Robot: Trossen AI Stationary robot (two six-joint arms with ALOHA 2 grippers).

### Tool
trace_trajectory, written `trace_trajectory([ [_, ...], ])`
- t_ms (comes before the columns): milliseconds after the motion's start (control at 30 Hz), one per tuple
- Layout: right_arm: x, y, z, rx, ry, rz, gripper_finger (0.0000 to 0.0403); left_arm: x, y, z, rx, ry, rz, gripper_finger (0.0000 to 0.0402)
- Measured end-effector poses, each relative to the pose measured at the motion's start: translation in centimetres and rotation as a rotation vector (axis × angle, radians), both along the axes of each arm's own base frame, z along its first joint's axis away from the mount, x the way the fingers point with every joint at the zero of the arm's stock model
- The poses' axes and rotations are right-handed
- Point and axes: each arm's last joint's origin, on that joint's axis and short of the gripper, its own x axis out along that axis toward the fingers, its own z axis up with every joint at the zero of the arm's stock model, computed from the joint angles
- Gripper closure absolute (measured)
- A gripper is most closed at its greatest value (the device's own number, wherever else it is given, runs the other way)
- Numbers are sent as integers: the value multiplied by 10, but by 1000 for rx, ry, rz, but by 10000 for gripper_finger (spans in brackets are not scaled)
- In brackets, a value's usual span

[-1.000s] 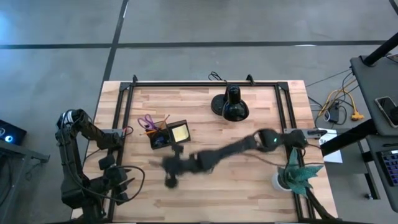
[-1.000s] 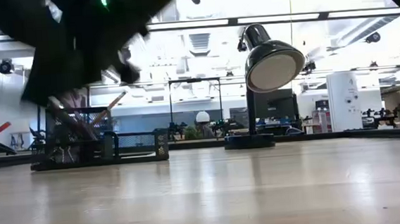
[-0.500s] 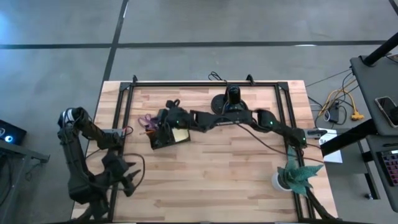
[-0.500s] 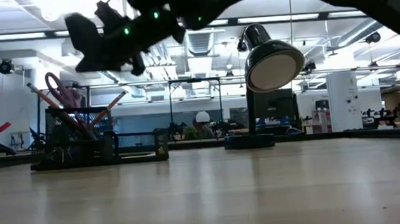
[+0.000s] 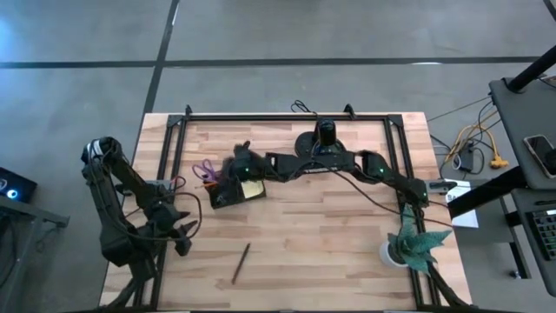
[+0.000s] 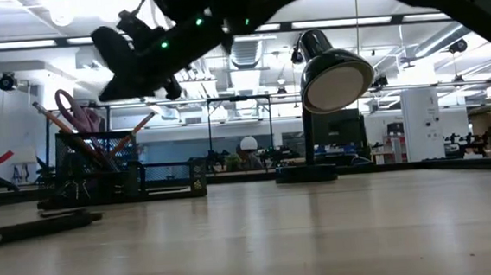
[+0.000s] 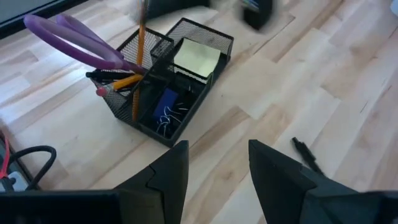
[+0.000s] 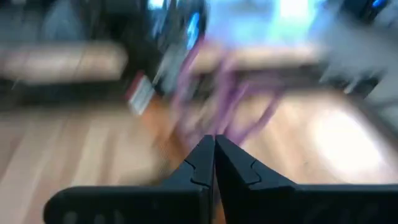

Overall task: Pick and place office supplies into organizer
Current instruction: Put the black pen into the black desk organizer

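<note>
Mostly filled, the mesh organizer (image 5: 233, 187) sits just under the clenched, apparently empty right hand (image 5: 233, 165), while one black pen (image 5: 241, 263) lies on the tabletop (image 5: 330, 243) beside the released left hand (image 5: 178, 236).

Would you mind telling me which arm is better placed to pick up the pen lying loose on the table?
Left. Its open claw sits near the pen; the right claw is shut, over the organizer.
</note>
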Motion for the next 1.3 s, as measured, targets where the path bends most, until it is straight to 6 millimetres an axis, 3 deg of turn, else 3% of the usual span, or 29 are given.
trace_trajectory([
  [133,-31,35,-6,88,385,192,395,0,0,0,-5,1,1,253],
  [233,-55,79,-4,22,591,364,390,0,-1,-3,13,8,-2,253],
  [400,-74,160,-12,-260,642,723,340,1,-2,-10,51,14,-6,253],
  [533,-68,193,-32,-470,560,798,280,1,-3,-11,48,11,-4,253],
  [700,-55,197,-44,-471,478,781,219,2,-4,-12,27,3,-4,253],
  [867,-45,194,-66,-439,503,785,192,2,-6,-12,12,-4,-3,253],
  [1100,-41,192,-83,-397,528,783,200,3,-7,-12,-2,-9,-5,253],
  [1300,-43,187,-89,-313,585,729,247,3,-8,-13,-12,-8,-7,253],
])
